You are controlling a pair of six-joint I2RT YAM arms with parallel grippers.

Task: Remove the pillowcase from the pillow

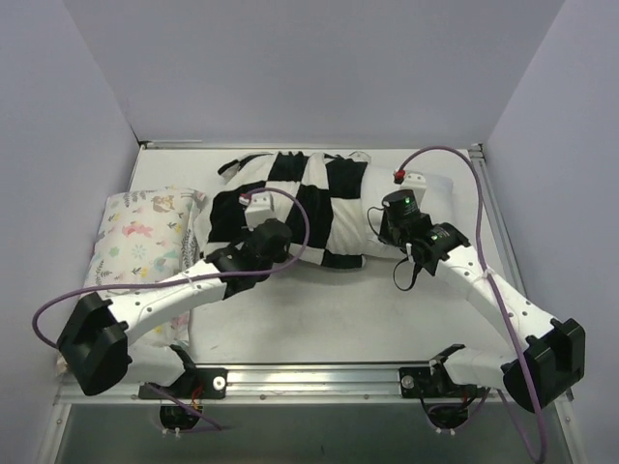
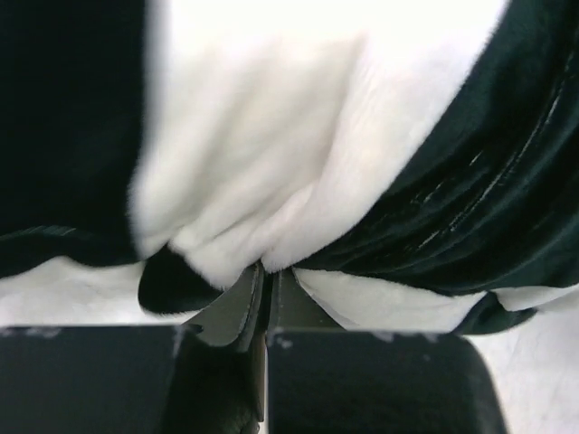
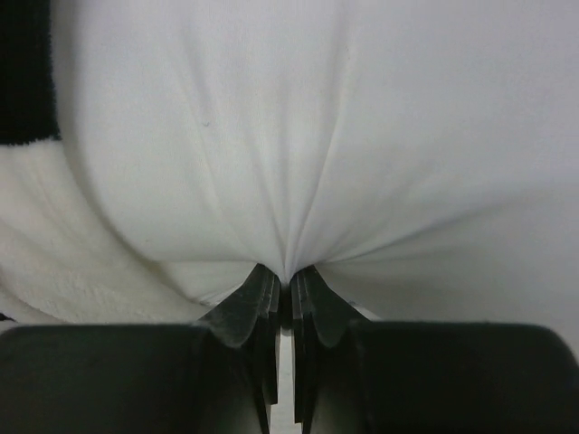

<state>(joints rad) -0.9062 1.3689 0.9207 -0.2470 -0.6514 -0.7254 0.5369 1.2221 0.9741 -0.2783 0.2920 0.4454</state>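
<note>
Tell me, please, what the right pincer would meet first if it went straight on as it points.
The pillow: the right pincer is shut on its smooth white fabric, so its bulk likely lies straight ahead.

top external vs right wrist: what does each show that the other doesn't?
Only top external: the floral pillow at the left of the table, and the left gripper on the checkered pillowcase.
Only right wrist: the right gripper pinched shut on the smooth white pillow, with creases fanning out from the pinch.
Both: the right gripper at the pillow's exposed end, with the edge of the pillowcase beside it.
</note>
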